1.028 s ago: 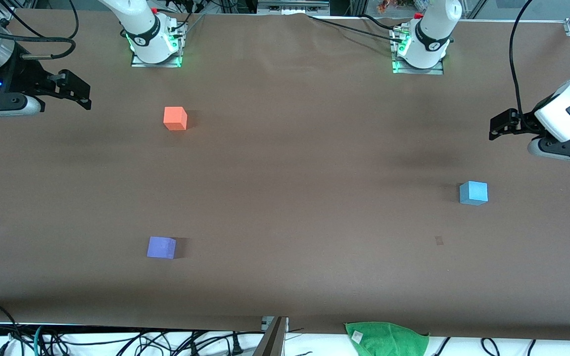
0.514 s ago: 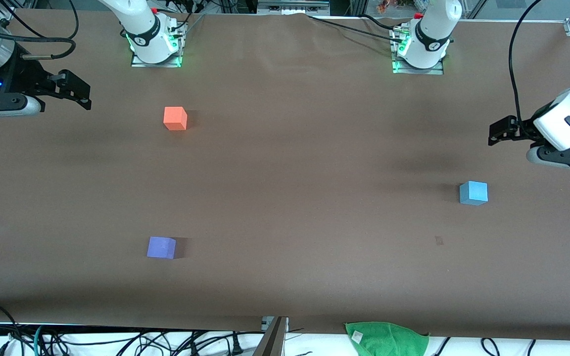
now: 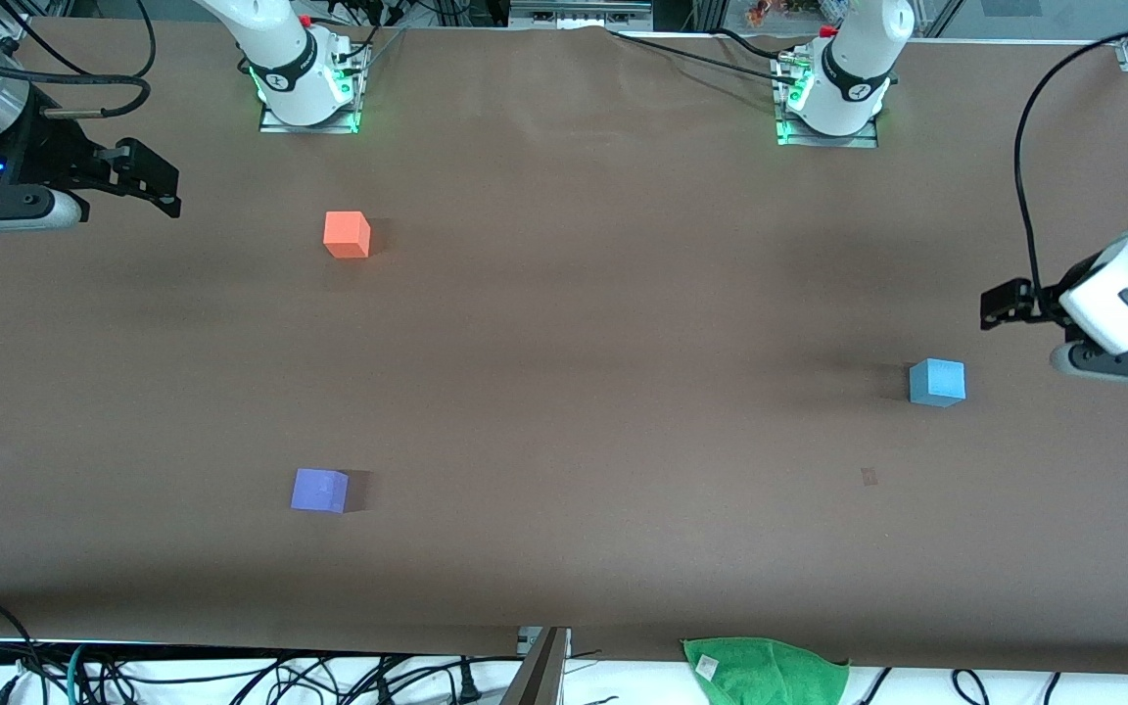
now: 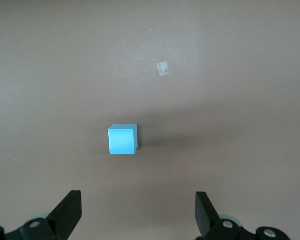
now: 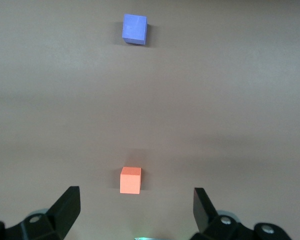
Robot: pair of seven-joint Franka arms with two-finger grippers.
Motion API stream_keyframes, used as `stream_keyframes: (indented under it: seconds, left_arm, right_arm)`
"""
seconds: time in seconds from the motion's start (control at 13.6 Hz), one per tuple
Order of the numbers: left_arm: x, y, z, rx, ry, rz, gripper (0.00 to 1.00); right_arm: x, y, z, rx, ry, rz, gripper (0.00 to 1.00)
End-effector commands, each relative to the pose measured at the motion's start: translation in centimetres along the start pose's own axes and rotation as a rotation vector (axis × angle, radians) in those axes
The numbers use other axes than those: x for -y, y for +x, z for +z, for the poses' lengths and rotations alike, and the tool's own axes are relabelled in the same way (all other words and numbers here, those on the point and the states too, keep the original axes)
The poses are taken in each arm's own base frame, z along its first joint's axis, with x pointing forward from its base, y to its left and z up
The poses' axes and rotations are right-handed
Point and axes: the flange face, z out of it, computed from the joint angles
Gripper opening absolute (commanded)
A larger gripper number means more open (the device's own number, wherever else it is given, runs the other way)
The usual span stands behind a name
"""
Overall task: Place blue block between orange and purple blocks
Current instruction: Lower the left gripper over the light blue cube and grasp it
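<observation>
The blue block (image 3: 937,382) is sitting flat on the brown table (image 3: 603,343) toward the left arm's end, well apart from the other two cubes. As a cube it has no long axis; in the left wrist view its top face is lying nearly square to the line between the two fingers, with one side face showing.

The left tool (image 3: 1005,303) is hanging in the air over bare table near the block, not touching it. In the left wrist view the blue block (image 4: 123,139) is lying ahead of the left tool (image 4: 138,214), whose fingers are spread wide with nothing between them.

Judging by this, the approach to the pick is in hand. The next move likely calls for bringing the spread fingers over the block, lowering them astride two parallel faces, and closing.

The orange block (image 3: 347,234) and the purple block (image 3: 319,490) are resting toward the right arm's end, the purple one nearer the front camera, with a wide gap between them for the blue block.

The right tool (image 3: 164,187) is waiting over the table's edge at its own end, fingers spread and empty.
</observation>
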Motion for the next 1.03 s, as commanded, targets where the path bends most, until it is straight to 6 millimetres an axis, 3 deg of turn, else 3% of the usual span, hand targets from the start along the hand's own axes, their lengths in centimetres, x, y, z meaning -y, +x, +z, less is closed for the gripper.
stream_keyframes:
  seconds: [0.0, 0.22, 0.51, 0.59, 0.95]
  left_arm:
    - [1.4, 2.6, 4.8, 0.018, 0.004, 0.013, 1.00]
    - [1.7, 3.6, 10.6, 0.009, -0.002, 0.003, 1.00]
    - [4.5, 1.7, 19.3, -0.041, 0.079, 0.020, 1.00]
    - [5.0, 1.1, 20.7, -0.034, 0.073, 0.014, 1.00]
    - [3.9, -1.2, 26.7, 0.088, 0.039, 0.094, 1.00]
  right_arm:
    - [-0.2, -0.1, -0.3, 0.005, 0.010, -0.005, 1.00]
    - [-0.2, -0.1, -0.3, 0.005, 0.010, -0.006, 1.00]
    - [-0.3, -0.1, -0.3, 0.005, 0.010, -0.005, 1.00]
    - [-0.2, -0.1, -0.3, 0.005, 0.010, -0.006, 1.00]
    - [-0.2, -0.1, -0.2, 0.007, 0.010, -0.006, 1.00]
